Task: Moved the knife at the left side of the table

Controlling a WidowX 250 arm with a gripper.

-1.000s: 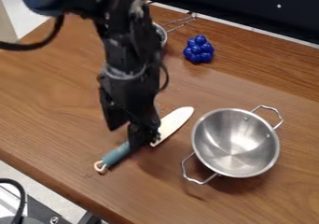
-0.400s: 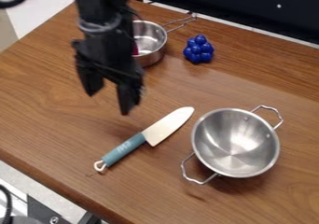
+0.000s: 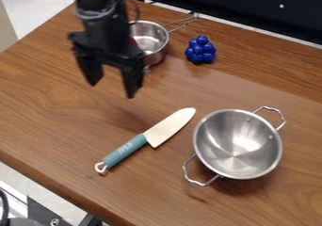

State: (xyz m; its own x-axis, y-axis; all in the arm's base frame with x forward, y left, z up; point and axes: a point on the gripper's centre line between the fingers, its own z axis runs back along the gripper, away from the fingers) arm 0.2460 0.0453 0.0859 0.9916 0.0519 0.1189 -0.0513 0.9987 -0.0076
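Camera view has the table (image 3: 52,100) running well past the work, so I have room on the left if the knife needs another nudge. Across its upper left hangs the black arm (image 3: 99,11), with the pincer (image 3: 112,91) pointing down, its two fingers spread wide and nothing between them. I'd keep that spread while above the wood and lift straight up before swinging off, so neither finger catches anything. The steel pot (image 3: 218,126) sits to the right, one loop handle toward the knife's side; any sweep of mine should stay clear of it. The knife (image 3: 157,133) lies flat and slantwise, left of the pot and apart from it, blade up toward the pot, handle down toward the table's lower left edge. I judge the placing close to done. Should I want it farther left, I'd line up across the teal handle (image 3: 124,151), close just ahead of the grip's middle and raise it only a little, since the blade could swing or tip. Behind the pincer stands the small saucepan (image 3: 158,54), which I'd mind when backing away; the blue cluster (image 3: 200,50) is safely aside. Pale lettering marks the handle, but I can't make out the words.
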